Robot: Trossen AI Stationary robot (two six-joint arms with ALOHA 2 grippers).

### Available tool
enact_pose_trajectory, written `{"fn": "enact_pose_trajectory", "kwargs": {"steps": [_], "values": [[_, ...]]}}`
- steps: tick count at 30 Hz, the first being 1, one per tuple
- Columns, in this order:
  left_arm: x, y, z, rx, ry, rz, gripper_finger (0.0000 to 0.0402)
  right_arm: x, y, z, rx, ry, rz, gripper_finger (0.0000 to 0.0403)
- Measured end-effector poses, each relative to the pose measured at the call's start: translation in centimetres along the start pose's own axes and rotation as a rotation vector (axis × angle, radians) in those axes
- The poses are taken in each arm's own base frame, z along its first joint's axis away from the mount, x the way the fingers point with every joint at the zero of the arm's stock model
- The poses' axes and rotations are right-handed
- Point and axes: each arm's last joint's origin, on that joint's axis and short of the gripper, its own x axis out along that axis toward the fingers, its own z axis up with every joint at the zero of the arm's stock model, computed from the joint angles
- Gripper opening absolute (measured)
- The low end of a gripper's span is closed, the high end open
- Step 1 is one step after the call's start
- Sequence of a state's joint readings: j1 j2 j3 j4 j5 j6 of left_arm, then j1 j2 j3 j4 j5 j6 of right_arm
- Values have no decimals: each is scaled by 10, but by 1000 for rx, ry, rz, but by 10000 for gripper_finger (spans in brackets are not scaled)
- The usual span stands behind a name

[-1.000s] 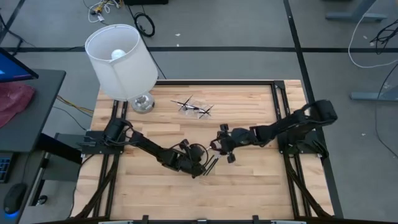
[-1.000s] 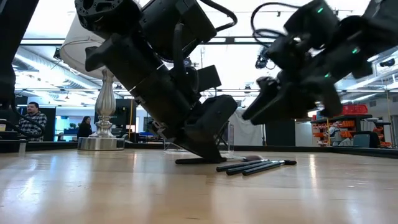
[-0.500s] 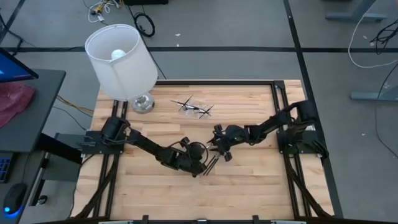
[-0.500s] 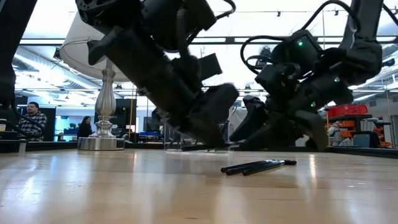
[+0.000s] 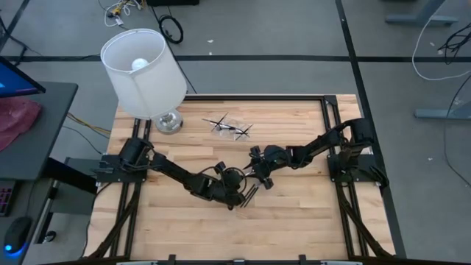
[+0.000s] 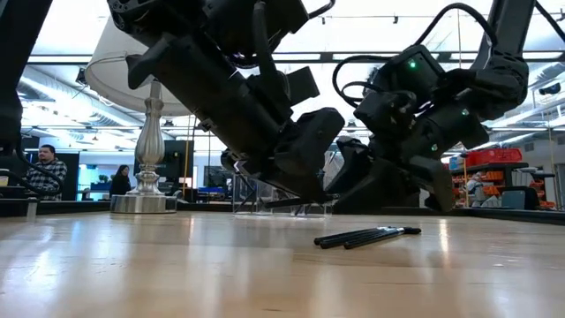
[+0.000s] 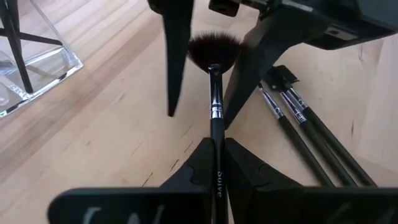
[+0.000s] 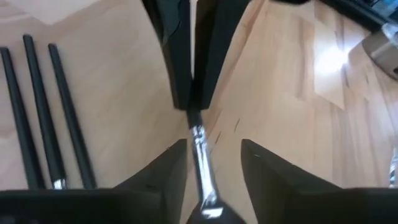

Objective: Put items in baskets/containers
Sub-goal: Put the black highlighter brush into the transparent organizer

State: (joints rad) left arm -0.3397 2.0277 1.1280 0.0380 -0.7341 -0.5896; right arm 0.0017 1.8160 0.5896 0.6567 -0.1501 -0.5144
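Black fan brush sat clamped in your left gripper mid-tabletop, right gripper fingers apart astride its ferrule, so closing squarely before releasing left looked safest; container well apart.

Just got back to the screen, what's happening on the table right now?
The left gripper is shut on a fan brush, held just above the table middle. The right gripper is open, its fingers either side of that brush's ferrule, as if for a handover. Three more brushes lie on the wood beside them. The clear container near the lamp already has a few brushes in it.
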Motion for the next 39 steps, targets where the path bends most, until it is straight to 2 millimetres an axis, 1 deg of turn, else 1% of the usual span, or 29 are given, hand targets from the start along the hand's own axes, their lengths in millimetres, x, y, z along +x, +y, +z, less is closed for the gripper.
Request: {"fn": "enact_pose_trajectory", "kwargs": {"steps": [8,11,20,24,31,39], "values": [[0,0,1,-4,0,-5,24,0,1,-2,34,14,16,72],[0,0,1,-5,7,-17,24,0,2,-2,59,8,33,53],[0,-1,1,-6,17,-31,25,0,2,-2,65,10,37,53],[0,-1,1,-5,25,-44,30,0,3,-2,64,10,41,43],[0,-1,1,-5,28,-43,76,0,2,-1,63,1,37,25],[-2,0,2,-1,29,-43,119,0,1,0,60,0,5,27]]}}
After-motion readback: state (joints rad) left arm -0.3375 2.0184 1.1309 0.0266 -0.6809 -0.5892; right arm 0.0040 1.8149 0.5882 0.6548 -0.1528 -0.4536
